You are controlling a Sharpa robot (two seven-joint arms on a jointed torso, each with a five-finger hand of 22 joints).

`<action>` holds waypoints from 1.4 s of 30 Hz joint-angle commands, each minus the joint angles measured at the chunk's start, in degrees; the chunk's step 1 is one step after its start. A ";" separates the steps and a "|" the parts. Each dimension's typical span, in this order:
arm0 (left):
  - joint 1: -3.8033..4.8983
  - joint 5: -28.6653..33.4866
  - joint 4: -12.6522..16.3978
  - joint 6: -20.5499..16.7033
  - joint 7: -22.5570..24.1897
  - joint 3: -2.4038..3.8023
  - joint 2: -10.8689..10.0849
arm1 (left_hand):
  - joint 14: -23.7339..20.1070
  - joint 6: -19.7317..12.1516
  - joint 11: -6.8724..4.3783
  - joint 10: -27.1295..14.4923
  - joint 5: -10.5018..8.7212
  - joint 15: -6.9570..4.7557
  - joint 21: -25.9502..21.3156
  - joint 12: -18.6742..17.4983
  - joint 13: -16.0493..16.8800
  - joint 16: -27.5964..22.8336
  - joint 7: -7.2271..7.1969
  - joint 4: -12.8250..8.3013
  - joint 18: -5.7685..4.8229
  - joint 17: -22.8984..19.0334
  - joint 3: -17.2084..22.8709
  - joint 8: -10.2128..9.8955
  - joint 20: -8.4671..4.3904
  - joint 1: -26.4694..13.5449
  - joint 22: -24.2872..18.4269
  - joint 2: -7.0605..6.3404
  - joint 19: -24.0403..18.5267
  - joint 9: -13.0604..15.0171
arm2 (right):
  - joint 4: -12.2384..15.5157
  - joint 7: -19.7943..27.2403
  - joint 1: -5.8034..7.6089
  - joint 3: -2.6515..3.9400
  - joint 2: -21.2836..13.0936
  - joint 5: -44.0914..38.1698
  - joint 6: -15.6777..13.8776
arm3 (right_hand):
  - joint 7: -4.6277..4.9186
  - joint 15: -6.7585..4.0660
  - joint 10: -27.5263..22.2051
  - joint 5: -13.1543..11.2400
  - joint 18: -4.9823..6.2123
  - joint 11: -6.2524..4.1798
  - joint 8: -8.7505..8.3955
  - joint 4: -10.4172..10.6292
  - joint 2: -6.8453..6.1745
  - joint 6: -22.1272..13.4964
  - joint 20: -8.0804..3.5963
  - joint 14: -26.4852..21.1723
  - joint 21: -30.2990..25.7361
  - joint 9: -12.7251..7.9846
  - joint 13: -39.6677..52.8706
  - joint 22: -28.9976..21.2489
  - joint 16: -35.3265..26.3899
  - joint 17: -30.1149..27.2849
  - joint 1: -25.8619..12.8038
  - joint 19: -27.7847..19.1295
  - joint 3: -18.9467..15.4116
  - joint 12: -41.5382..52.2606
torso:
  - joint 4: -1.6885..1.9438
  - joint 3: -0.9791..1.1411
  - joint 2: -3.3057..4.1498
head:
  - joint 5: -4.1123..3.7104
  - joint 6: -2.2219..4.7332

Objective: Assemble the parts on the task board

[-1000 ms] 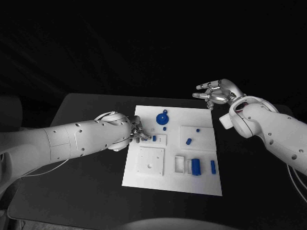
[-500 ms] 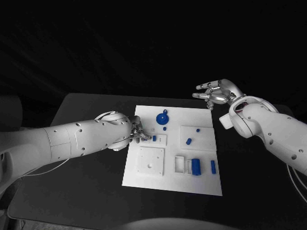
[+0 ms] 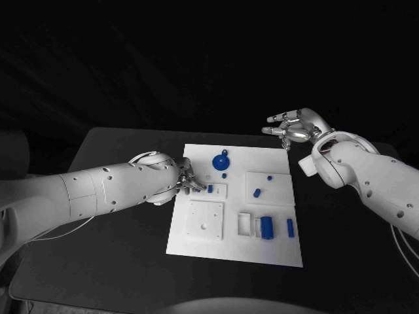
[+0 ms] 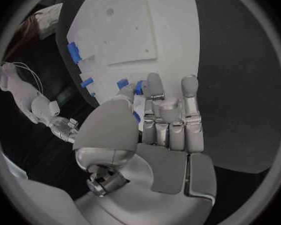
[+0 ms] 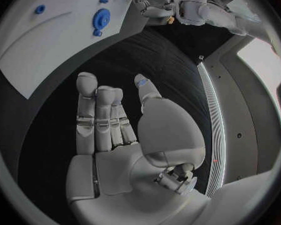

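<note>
Left hand at a small blue part on the task board; right hand raised and released beyond the board's far right corner.

The white task board (image 3: 236, 226) lies in the middle of the black bench (image 3: 106, 261). The left hand (image 3: 187, 181) reaches over the board's left edge, its fingertips (image 4: 154, 81) closed around a small blue part (image 4: 123, 83) beside a small recess; the left wrist view shows the part pinched between thumb and fingers. The right hand (image 3: 294, 126) hovers above the bench past the board's far right corner, fingers apart, holding nothing. On the board, a round blue part (image 3: 222, 161) sits at the far side, a small blue peg (image 3: 258, 192) lies right of centre, and two blue pieces (image 3: 267, 226) stand at the near right.
</note>
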 commanded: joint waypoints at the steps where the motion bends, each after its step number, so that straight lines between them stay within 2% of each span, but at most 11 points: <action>1: -0.23 0.22 -0.24 1.55 -0.34 -0.16 0.15 | -0.45 -0.20 0.16 2.93 -3.44 0.11 -0.33 -0.42 0.11 -0.46 0.33 1.30 -0.32 -0.29 0.24 -0.16 -0.06 -0.60 1.00 -1.07 -0.20 0.18 | 0.04 0.39 -0.05 0.01 0.02 -0.40 0.62 | 0.20 0.03 -0.04 0.27 1.14 -0.09 0.24 0.30 0.01 -0.01 0.10 -0.34 -0.20 0.06 -0.05 2.31 -0.21 -0.04 -0.66 1.87 0.03 0.01 | 0.02 0.02 -0.03 | -0.01 -0.02; 2: -0.23 0.22 -0.27 1.59 -0.36 -0.16 0.16 | -0.47 -0.16 0.17 2.93 -4.11 0.12 -0.34 -0.46 0.13 -0.47 0.35 1.72 -0.33 -0.31 0.48 -0.16 -0.05 -0.66 1.00 -1.41 -0.21 0.24 | 0.04 0.39 -0.05 0.01 0.02 -0.40 0.61 | 0.20 0.03 -0.04 0.27 1.14 -0.09 0.24 0.30 0.01 -0.01 0.10 -0.34 -0.20 0.06 -0.05 2.31 -0.21 -0.04 -0.66 1.87 0.03 0.01 | 0.02 0.02 -0.03 | -0.02 -0.02; 4: -0.23 0.22 -0.35 1.72 -0.41 -0.16 0.17 | -0.53 -0.02 0.27 2.92 -8.46 0.17 -0.38 -0.54 0.18 -0.53 0.53 3.35 -0.31 -0.46 0.86 -0.16 -0.02 -1.61 1.00 -2.80 -0.22 0.38 | 0.03 0.40 -0.05 0.01 0.02 -0.40 0.60 | 0.20 0.03 -0.02 0.36 1.15 -0.08 0.23 0.40 -0.06 -0.07 0.10 -0.33 -0.40 0.06 -0.08 2.27 -0.27 -0.09 -0.77 1.88 -0.05 0.01 | 0.06 0.02 -0.02 | -0.05 -0.02; 7: -0.23 0.22 -0.41 1.75 -0.43 -0.16 0.18 | -0.60 0.02 0.31 2.92 -10.64 0.19 -0.47 -0.64 0.28 -0.58 0.60 5.22 -0.28 -0.61 1.33 -0.21 0.00 -1.88 0.99 -4.02 -0.20 0.49 | 0.03 0.41 -0.06 0.01 0.02 -0.40 0.59 | 0.20 0.03 -0.02 0.36 1.15 -0.08 0.23 0.40 -0.06 -0.07 0.10 -0.33 -0.40 0.06 -0.08 2.27 -0.27 -0.09 -0.77 1.88 -0.05 0.01 | 0.03 0.03 -0.03 | -0.03 -0.01; 10: -0.23 0.22 -0.46 1.76 -0.46 -0.16 0.20 | -0.65 0.00 0.34 2.92 -13.34 0.20 -0.51 -0.72 0.32 -0.64 0.63 5.67 -0.29 -0.74 1.35 -0.23 0.01 -2.51 1.01 -4.64 -0.20 0.49 | 0.03 0.40 -0.06 0.01 0.02 -0.40 0.59 | 0.21 0.03 -0.03 0.44 1.16 -0.07 0.24 0.50 -0.08 -0.11 0.10 -0.32 -0.61 0.06 -0.09 2.22 -0.30 -0.12 -0.85 1.89 -0.08 0.01 | 0.04 0.03 -0.02 | -0.03 -0.02; 13: -0.23 0.21 -0.52 1.79 -0.50 -0.15 0.20 | -0.68 -0.03 0.35 2.91 -14.65 0.20 -0.55 -0.79 0.35 -0.66 0.65 5.78 -0.29 -0.79 1.35 -0.24 0.01 -3.06 1.00 -5.00 -0.20 0.45 | 0.04 0.38 -0.06 0.01 0.02 -0.40 0.61 | 0.21 0.03 -0.03 0.44 1.16 -0.07 0.24 0.50 -0.08 -0.11 0.10 -0.32 -0.61 0.06 -0.09 2.22 -0.30 -0.12 -0.85 1.89 -0.08 0.01 | 0.04 0.04 -0.03 | -0.03 0.00; 21: -0.23 0.16 -0.57 1.54 -0.54 -0.11 0.02 | -0.73 -0.11 0.37 2.92 -15.05 0.19 -0.59 -0.89 0.38 -0.68 0.67 5.81 -0.31 -0.86 1.37 -0.24 -0.01 -3.23 1.00 -5.10 -0.19 0.44 | 0.04 0.39 -0.07 0.01 -0.02 -0.40 0.56 | 0.21 0.03 -0.03 0.44 1.16 -0.07 0.24 0.50 -0.08 -0.11 0.10 -0.32 -0.61 0.06 -0.09 2.22 -0.30 -0.12 -0.85 1.89 -0.08 0.01 | 0.05 0.03 -0.02 | -0.10 -0.02; 27: -0.22 0.06 -0.27 0.90 -0.31 0.23 -0.43 | -0.72 -0.11 0.37 2.92 -15.93 0.18 -0.64 -0.92 0.41 -0.67 0.67 5.91 -0.33 -0.88 1.16 -0.25 -0.04 -3.92 0.99 -5.58 -0.16 0.38 | 0.01 0.42 -0.10 0.01 -0.04 -0.40 0.49 | 0.21 0.04 -0.02 0.48 1.17 -0.06 0.23 0.65 -0.11 -0.19 0.11 -0.32 -0.79 0.05 -0.14 2.19 -0.33 -0.15 -0.91 1.94 -0.09 0.00 | 0.02 -0.01 -0.02 | -0.18 0.01; 29: -0.22 0.09 -0.09 0.65 -0.19 0.41 -0.60 | -0.70 -0.08 0.35 2.92 -15.37 0.16 -0.65 -0.92 0.43 -0.69 0.65 5.89 -0.33 -0.91 1.44 -0.25 -0.06 -3.98 0.99 -5.25 -0.12 0.31 | 0.00 0.44 -0.11 0.01 -0.05 -0.40 0.48 | 0.21 0.04 -0.02 0.48 1.17 -0.06 0.23 0.65 -0.11 -0.19 0.11 -0.32 -0.79 0.05 -0.14 2.19 -0.33 -0.15 -0.91 1.94 -0.09 0.00 | 0.02 -0.03 -0.03 | -0.24 0.02; 34: -0.21 0.55 0.54 0.08 0.13 1.39 -1.01 | -0.79 -0.29 0.38 2.92 -10.07 0.16 -0.78 -1.15 0.36 -0.92 0.70 5.54 -0.38 -1.23 1.94 -0.35 -0.09 -2.93 0.98 -3.56 -0.10 -0.08 | -0.02 0.45 -0.16 0.01 -0.05 -0.40 0.49 | 0.21 0.04 -0.02 0.48 1.17 -0.06 0.23 0.65 -0.11 -0.19 0.11 -0.32 -0.79 0.05 -0.14 2.19 -0.33 -0.15 -0.91 1.94 -0.09 0.00 | 0.01 0.00 -0.03 | -0.32 0.09; 42: -0.16 2.52 1.93 -0.64 0.85 4.14 -2.04 | -0.82 -0.36 0.38 2.92 -9.11 0.14 -0.88 -1.20 0.36 -1.04 0.71 5.38 -0.41 -1.39 1.75 -0.31 -0.12 -2.70 0.97 -3.18 -0.07 -0.39 | -0.04 0.46 -0.28 0.01 -0.04 -0.40 0.50 | 0.21 0.03 -0.02 0.52 1.17 -0.07 0.24 0.76 -0.14 -0.16 0.11 -0.31 -0.86 0.06 -0.16 2.20 -0.34 -0.15 -0.97 1.98 -0.08 0.01 | 0.00 0.00 -0.03 | -0.49 0.15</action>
